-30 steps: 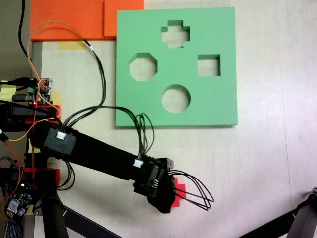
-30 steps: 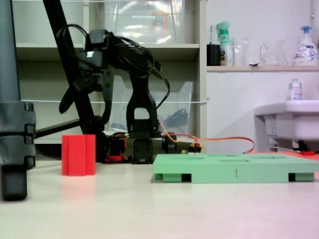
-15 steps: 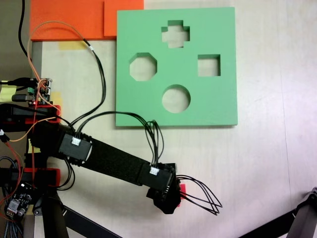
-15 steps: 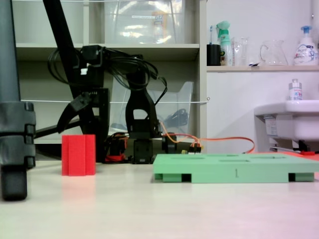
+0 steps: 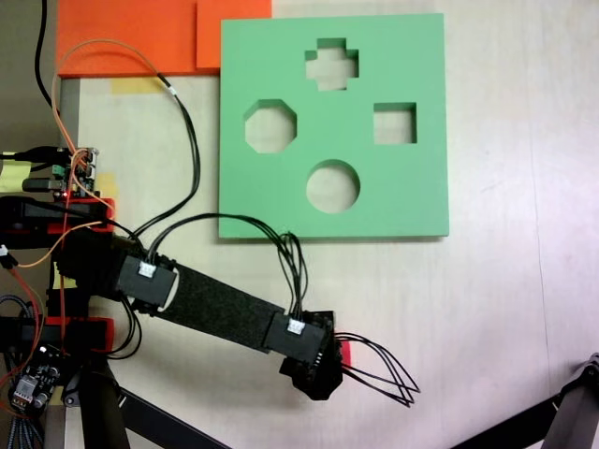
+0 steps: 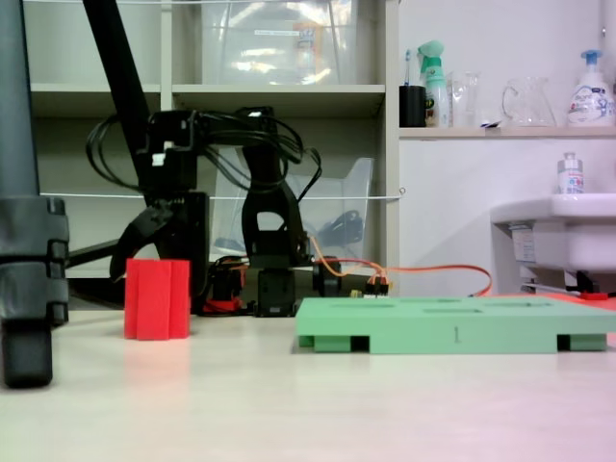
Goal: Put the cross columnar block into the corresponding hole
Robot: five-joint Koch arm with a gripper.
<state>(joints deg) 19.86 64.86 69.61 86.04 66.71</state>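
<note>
The cross columnar block [image 6: 157,299], bright red, stands upright on the table left of the green foam board [image 6: 452,327]. From above, only a sliver of the block [image 5: 344,353] shows beside the black wrist. My gripper [image 6: 161,279] is lowered around the block; one jaw slants out past its left side and the other stands at its right, so it is only partly open. In the fixed view from above, the gripper [image 5: 321,369] is below the green board [image 5: 412,187]. The corresponding hole [image 5: 332,64], plus-shaped, is near the board's far edge.
The board also has octagonal [image 5: 270,126], square [image 5: 395,123] and round [image 5: 332,185] cutouts. Orange foam sheets [image 5: 131,37] lie at the upper left. Cables loop [image 5: 379,374] around the wrist. A tripod leg [image 6: 29,241] stands at the left, with shelves and a sink behind.
The wrist has dropped lower, down around the block. The block has shifted slightly to the right in the side view and turned a little.
</note>
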